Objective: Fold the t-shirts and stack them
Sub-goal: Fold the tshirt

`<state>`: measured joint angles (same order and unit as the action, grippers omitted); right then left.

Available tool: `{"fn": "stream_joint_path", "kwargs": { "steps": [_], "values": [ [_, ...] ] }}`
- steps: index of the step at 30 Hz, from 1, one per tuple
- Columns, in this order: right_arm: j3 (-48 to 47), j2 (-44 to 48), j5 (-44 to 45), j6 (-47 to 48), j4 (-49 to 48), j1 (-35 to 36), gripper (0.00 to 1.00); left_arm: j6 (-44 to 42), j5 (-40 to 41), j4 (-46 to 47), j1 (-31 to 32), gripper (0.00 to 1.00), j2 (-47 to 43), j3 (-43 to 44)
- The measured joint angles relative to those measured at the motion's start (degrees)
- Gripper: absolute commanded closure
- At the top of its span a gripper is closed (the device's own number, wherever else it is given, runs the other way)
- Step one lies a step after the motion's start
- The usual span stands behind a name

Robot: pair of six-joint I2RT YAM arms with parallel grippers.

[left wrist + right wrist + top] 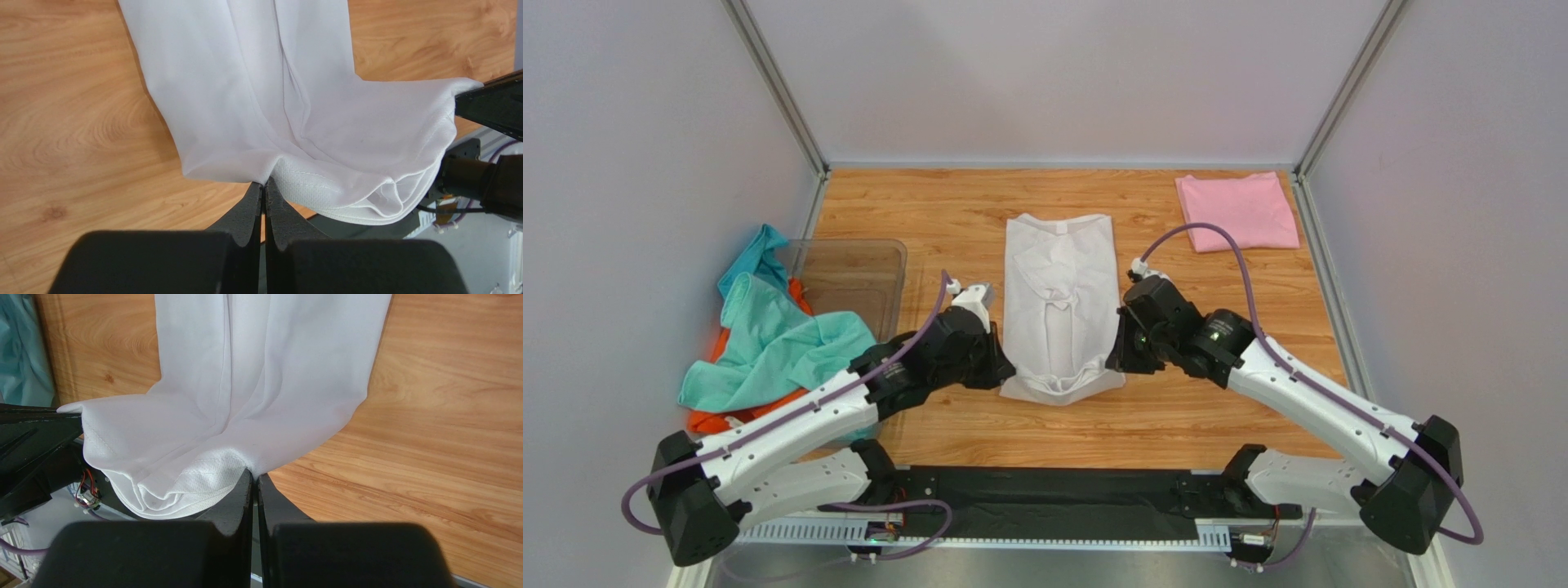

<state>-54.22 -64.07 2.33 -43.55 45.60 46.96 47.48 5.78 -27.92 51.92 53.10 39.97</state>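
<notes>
A white shirt (1059, 294) lies lengthwise in the middle of the counter (928, 221). Its sides are folded in, so it makes a narrow strip running away from the arms. The far end rests flat on the wood. The near end is raised off it, held up at both corners.

The left pincer (264, 187) is pressed together on the near left corner of the white shirt, with the stitched hem caught right at its tips. The right pincer (255, 476) is pressed together on the near right corner in the same way. Between the two the hem sags in a soft, doubled loop, and creases run from each pinch up the length of the cloth. Both arms reach in low from either side, their wrists just beside the shirt's edges.

A pink shirt (1238, 211) sits folded flat at the far right corner of the counter, well apart from the white one. At the left edge a teal shirt (775, 343) lies crumpled in a heap on top of an orange shirt (707, 423), which shows only at the fringes. The heap lies in a clear bin (857, 272) and spills over its left side.
</notes>
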Motion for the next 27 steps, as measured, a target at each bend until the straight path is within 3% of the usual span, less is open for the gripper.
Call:
{"fn": "stream_joint_path", "kwargs": {
  "steps": [27],
  "values": [
    [-13.25, -19.67, -4.63, 11.32, -4.90, -16.28, 1.00, -14.47, -13.38, 7.45, -21.42, 1.00, 26.23, 15.58]
  ]
}}
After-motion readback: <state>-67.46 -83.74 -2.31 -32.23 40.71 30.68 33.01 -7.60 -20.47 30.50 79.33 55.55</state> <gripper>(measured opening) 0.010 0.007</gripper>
